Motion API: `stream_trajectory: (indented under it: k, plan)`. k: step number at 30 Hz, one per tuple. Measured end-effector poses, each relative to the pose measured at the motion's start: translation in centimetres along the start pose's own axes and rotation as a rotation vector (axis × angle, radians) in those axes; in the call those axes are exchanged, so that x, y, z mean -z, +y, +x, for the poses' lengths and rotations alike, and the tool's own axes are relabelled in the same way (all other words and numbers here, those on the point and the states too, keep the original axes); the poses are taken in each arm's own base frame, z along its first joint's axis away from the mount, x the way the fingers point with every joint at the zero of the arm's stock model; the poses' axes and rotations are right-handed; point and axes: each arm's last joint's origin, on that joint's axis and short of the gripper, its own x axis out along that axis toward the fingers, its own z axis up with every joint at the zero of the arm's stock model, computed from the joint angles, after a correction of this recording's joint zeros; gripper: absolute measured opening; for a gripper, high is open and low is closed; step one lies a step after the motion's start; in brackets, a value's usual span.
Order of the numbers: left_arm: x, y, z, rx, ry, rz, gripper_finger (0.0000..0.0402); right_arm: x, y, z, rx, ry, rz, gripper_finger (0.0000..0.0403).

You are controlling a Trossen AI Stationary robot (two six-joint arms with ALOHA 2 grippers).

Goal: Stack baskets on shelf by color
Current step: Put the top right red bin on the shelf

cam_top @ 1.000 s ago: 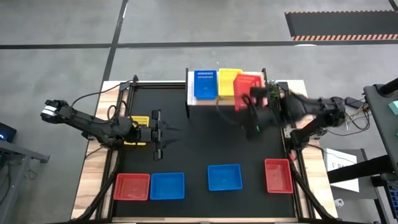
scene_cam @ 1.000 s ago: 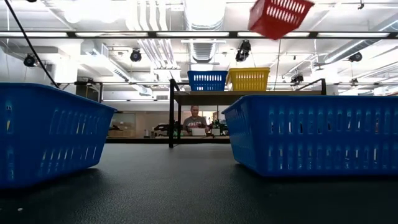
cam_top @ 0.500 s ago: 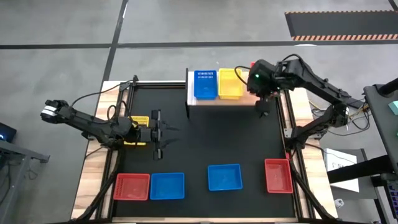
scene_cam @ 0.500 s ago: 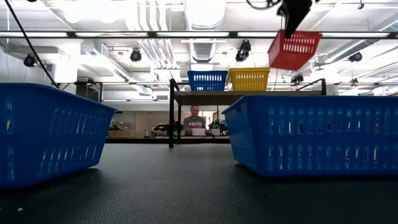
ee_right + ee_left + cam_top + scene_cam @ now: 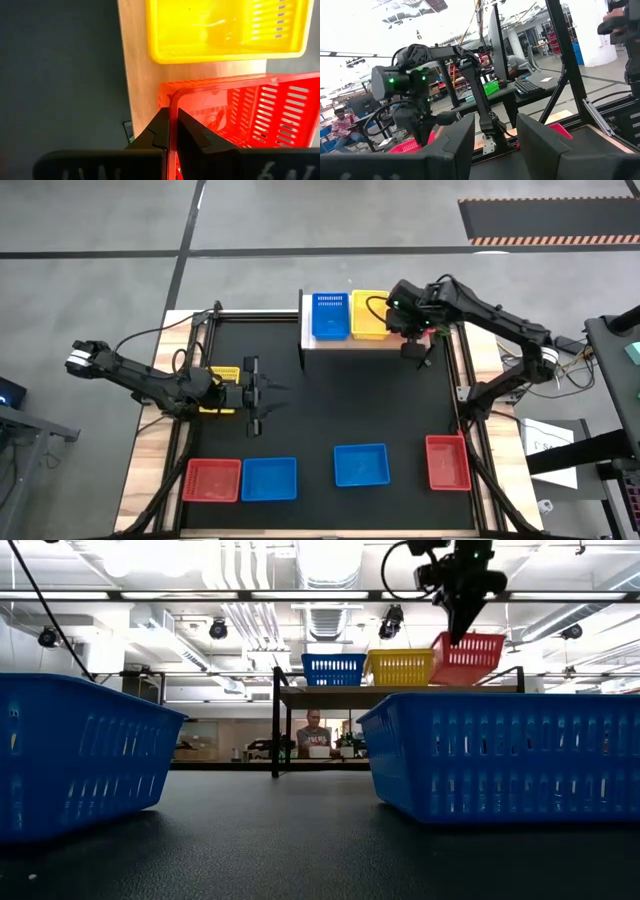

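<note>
baskets were what i was sorting, and the one in play was a small red perforated plastic basket (image 5: 235, 120), pinched by its near rim in my right hand (image 5: 170, 131), the fingers closed on that thin wall. it hung over the right end of the light wooden plank shelf (image 5: 307, 330), just beside a yellow perforated basket (image 5: 369, 315) already sitting there, with a blue perforated basket (image 5: 330, 316) further left. from table height the red one looked tilted, and i could not tell whether its base touched the planks. its long axis ran away from the hand, parallel to the yellow one's side, so i judged the coming move to be a level lowering into the free spot, without nudging the yellow neighbour.

my left hand (image 5: 268, 393) waited low over the left side of the black mat (image 5: 340, 400), fingers parted and holding nothing that i could see, with a second yellow basket (image 5: 222, 375) under its arm. it was well apart from the shelf; the right arm was plainly the nearer.

on the surface's front edge lay a red basket (image 5: 212, 479), two blue ones (image 5: 268, 478) (image 5: 361, 464) and another red one (image 5: 447, 461). beyond was an open workshop with ceiling lights, and a person seated (image 5: 315, 733) at a far desk.
</note>
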Motion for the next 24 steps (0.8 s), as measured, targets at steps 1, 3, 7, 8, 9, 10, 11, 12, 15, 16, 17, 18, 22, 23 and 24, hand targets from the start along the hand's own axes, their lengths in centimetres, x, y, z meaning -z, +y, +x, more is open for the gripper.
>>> stream_trajectory:
  k: [1,3,7,8,9,10,11,12,15,16,17,18,22,23,24]
  plan:
    - [0.0,0.0,0.0,0.000,0.000,0.000,0.0130,0.0,0.0,0.2,0.000,0.001,0.000,0.0009]
    - [0.0,0.0,0.0,0.000,0.000,0.000,0.0130,0.0,0.1,0.7,-0.007,0.016,-0.015,0.0012]
    - [0.0,0.0,0.0,0.000,0.000,-0.003,0.0130,-0.2,0.2,1.4,-0.014,0.028,-0.018,0.0020]
    - [0.0,0.0,0.0,0.000,0.000,-0.005,0.0130,-0.3,0.1,1.5,-0.013,0.027,-0.013,0.0022]
    - [0.0,0.0,0.0,0.000,0.000,-0.007,0.0130,-0.4,0.1,1.6,-0.012,0.026,-0.008,0.0023]
    - [0.0,0.0,0.0,0.000,0.000,-0.008,0.0130,-0.5,0.1,1.7,-0.012,0.026,-0.006,0.0023]
    - [0.0,0.0,0.0,0.000,0.000,-0.015,0.0130,-0.5,0.1,1.7,-0.013,0.028,-0.006,0.0023]
    - [0.0,0.0,0.0,0.000,0.000,-0.031,0.0130,-0.5,0.1,1.8,-0.014,0.030,-0.007,0.0023]
    - [0.0,0.0,0.0,0.001,0.002,-0.060,0.0130,-0.7,0.0,2.1,-0.016,0.037,-0.008,0.0024]
    - [0.1,0.0,0.0,0.001,0.003,-0.060,0.0130,-0.7,-0.1,2.2,-0.017,0.038,-0.010,0.0024]
    - [0.1,0.0,0.0,0.001,0.003,-0.060,0.0130,-0.7,-0.1,2.3,-0.017,0.040,-0.008,0.0024]
    - [0.1,0.0,0.0,0.001,0.003,-0.060,0.0130,-0.7,-0.2,2.4,-0.017,0.040,-0.006,0.0024]
    - [0.2,-0.1,0.1,0.004,0.008,-0.075,0.0130,-0.9,-0.3,2.7,-0.018,0.044,-0.004,0.0024]
    - [0.2,-0.1,0.1,0.004,0.010,-0.083,0.0130,-0.9,-0.3,2.7,-0.019,0.046,-0.004,0.0024]
    - [0.3,-0.2,0.2,0.005,0.012,-0.084,0.0130,-0.9,-0.3,2.8,-0.020,0.047,-0.005,0.0025]
